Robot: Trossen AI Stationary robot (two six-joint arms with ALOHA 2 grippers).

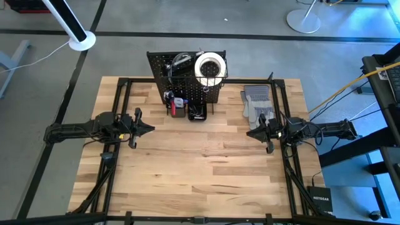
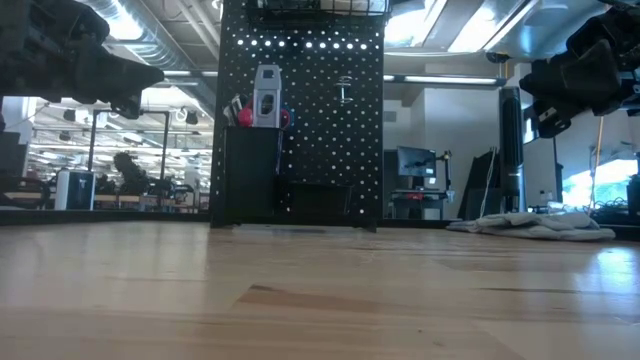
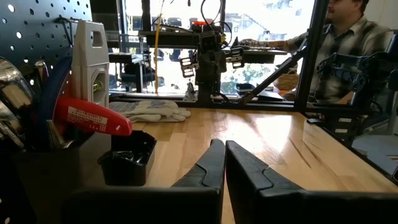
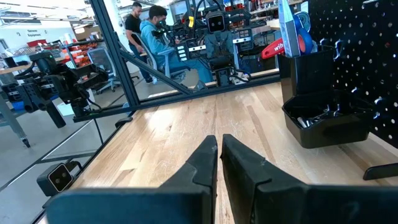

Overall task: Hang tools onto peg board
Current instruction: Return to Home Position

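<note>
The black peg board (image 1: pixel 181 78) stands upright at the table's far middle. The white tape roll (image 1: pixel 210 65) lies in the wire basket at its top. Two black bins (image 1: pixel 187 110) sit at its foot. The taller bin (image 3: pixel 43 168) holds a red-handled tool (image 3: pixel 93 116) and a silver tool (image 3: pixel 91 56). The lower bin (image 4: pixel 323 118) holds small dark items. My left gripper (image 1: pixel 152 128) hovers shut and empty left of the board. My right gripper (image 1: pixel 249 132) hovers shut and empty on the board's right, near the grey gloves (image 1: pixel 257 103).
The gloves lie flat on the table at the far right (image 2: pixel 535 225). People sit beyond the table's edges (image 3: pixel 354 37) (image 4: pixel 155 31). A black frame rail runs along each side of the table (image 1: pixel 115 144). Bare wood lies between the two grippers (image 1: pixel 200 156).
</note>
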